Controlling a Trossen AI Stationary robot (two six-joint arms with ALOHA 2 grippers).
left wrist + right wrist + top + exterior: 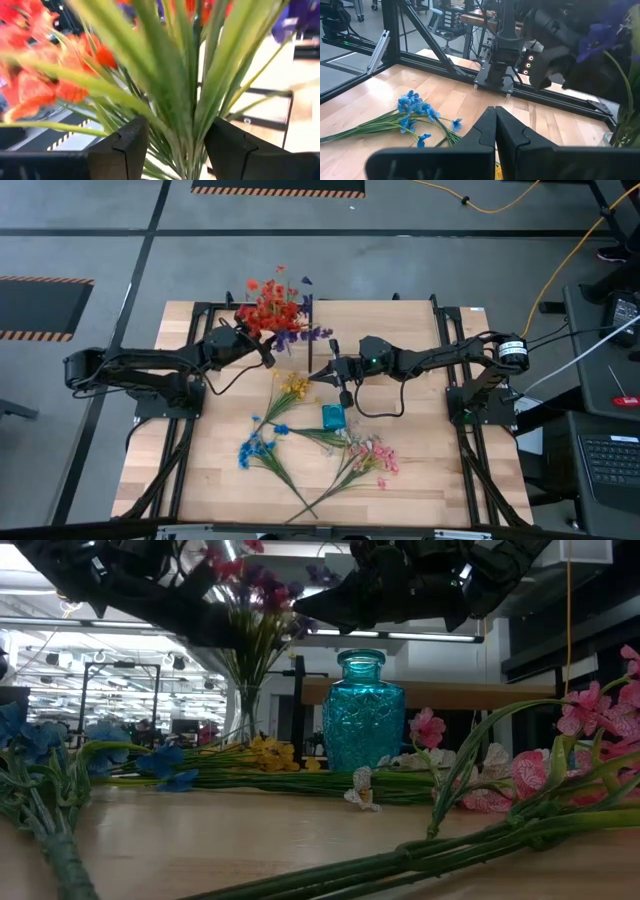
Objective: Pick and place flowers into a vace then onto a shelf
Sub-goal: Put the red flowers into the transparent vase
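A bunch of red, orange and purple flowers (275, 308) stands in a clear glass vase (245, 705) at the table's far middle. My left gripper (268, 352) is beside it, open, one finger on each side of the bunch's green stalks (182, 115). My right gripper (322, 377) hangs shut and empty over the table's middle, to the right of the bunch. Yellow flowers (292, 387), blue flowers (255, 448) and pink flowers (372, 455) lie flat on the tabletop. The shelf (440, 692) stands behind a teal glass vase (362, 715). My left gripper stands open around the bunch's green stalks (190, 150), coming at them about level from the table's left. The leaves pass close to the inner faces of both fingers (131, 145); I cannot tell whether they touch.
The teal vase (332, 417) stands upright among the lying stems, nearer than my right gripper. Black frame rails (190, 430) run along the table's left and right sides. Bare wood shows at the near left and far right of the tabletop (470, 490).
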